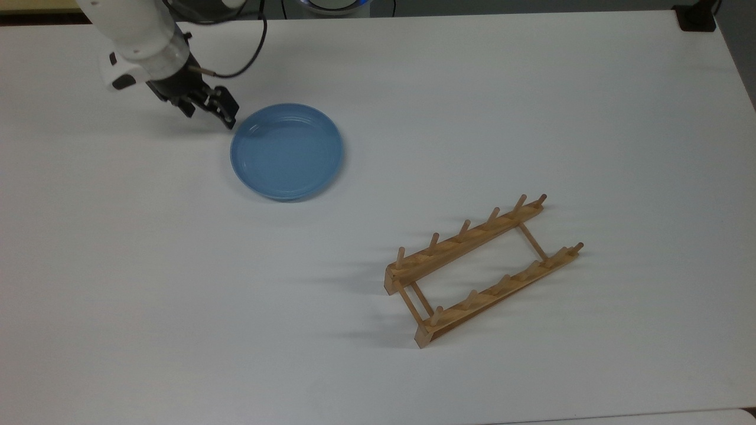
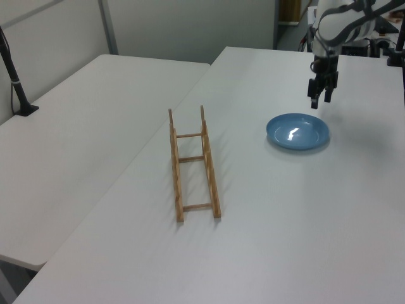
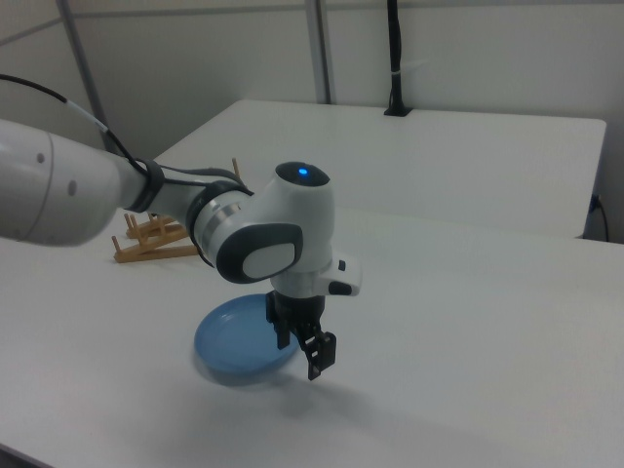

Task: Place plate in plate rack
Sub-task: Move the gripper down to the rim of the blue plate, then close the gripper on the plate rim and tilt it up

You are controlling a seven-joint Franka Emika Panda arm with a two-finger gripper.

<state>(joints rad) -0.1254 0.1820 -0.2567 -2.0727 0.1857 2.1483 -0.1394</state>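
Note:
The light-blue plate [image 1: 286, 151] [image 2: 297, 131] [image 3: 239, 343] lies flat on the white table, left of centre in the top view. My gripper [image 1: 209, 115] [image 2: 319, 100] [image 3: 300, 353] is open and holds nothing. It hangs a little above the table at the plate's upper-left rim in the top view, fingers pointing down, one finger by the rim and the other outside it. The wooden plate rack [image 1: 481, 268] [image 2: 193, 164] [image 3: 151, 239] stands well apart from both, at the top view's lower right.
A black clamp base [image 1: 697, 18] sits at the table's far right corner in the top view. In the left view a second white table [image 2: 82, 158] adjoins on the left, with a black post [image 2: 16, 76] on it. A cable [image 1: 248, 53] trails from the arm.

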